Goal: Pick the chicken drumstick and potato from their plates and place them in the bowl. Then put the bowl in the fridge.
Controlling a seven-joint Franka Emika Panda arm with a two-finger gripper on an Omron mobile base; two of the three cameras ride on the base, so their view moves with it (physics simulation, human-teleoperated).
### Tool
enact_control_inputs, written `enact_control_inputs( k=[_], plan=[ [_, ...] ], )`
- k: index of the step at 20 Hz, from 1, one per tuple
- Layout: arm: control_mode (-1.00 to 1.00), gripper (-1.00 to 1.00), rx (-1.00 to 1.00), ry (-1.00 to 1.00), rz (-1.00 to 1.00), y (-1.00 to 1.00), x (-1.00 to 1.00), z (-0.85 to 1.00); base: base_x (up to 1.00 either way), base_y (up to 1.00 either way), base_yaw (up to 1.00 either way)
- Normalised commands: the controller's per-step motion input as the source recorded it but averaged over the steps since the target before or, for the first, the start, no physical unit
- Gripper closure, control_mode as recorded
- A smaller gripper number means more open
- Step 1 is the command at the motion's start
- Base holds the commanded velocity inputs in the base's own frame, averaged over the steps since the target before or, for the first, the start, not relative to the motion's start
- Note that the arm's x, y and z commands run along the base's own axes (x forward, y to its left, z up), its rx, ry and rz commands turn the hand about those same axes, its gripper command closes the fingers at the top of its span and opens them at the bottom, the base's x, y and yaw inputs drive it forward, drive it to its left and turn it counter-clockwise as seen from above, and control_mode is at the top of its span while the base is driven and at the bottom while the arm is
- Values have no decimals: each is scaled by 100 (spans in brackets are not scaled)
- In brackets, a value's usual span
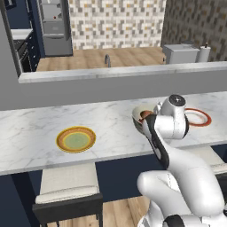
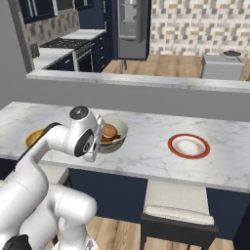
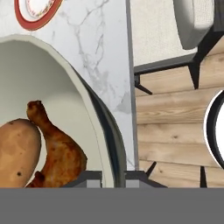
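Observation:
The bowl [image 3: 65, 100], cream-white inside with a greyish wall, holds the chicken drumstick [image 3: 61, 148] and the paler potato [image 3: 17, 151], which lie side by side and touching. My gripper [image 3: 111, 177] is shut on the bowl's near rim, one finger inside and one outside. In the base views the bowl [image 1: 136, 116] [image 2: 121, 129] sits over the marble counter just beyond my hand, with the potato [image 2: 110, 131] showing inside. Both plates are bare: an orange-yellow one [image 1: 76, 139] to the left and a red-rimmed one [image 2: 188, 145] to the right. The fridge [image 1: 54, 26] [image 2: 132, 27] stands far back across the kitchen.
The marble counter [image 1: 111, 128] has a raised grey ledge [image 1: 119, 73] behind it. Cushioned stools [image 1: 66, 186] [image 2: 178, 205] stand under its near edge. Wooden floor [image 3: 175, 131] lies below. A stove and navy cabinets [image 2: 73, 51] line the far left wall.

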Motion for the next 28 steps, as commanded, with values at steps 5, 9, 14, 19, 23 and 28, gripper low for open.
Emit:
enact_control_inputs(
  k=[5,9,14,19,23,28],
  plan=[
    [-100,100,2,-10,0,24,-29,9,0,0,0],
    [-100,100,-4,0,-1,24,-17,8,0,0,0],
    [-100,100,-9,0,0,16,-10,6,0,0,0],
    [-100,100,0,0,0,0,0,0,0,0,0],
    [-100,100,0,0,0,0,0,0,0,0,0],
    [100,100,0,0,0,0,0,0,0,0,0]
  ],
)
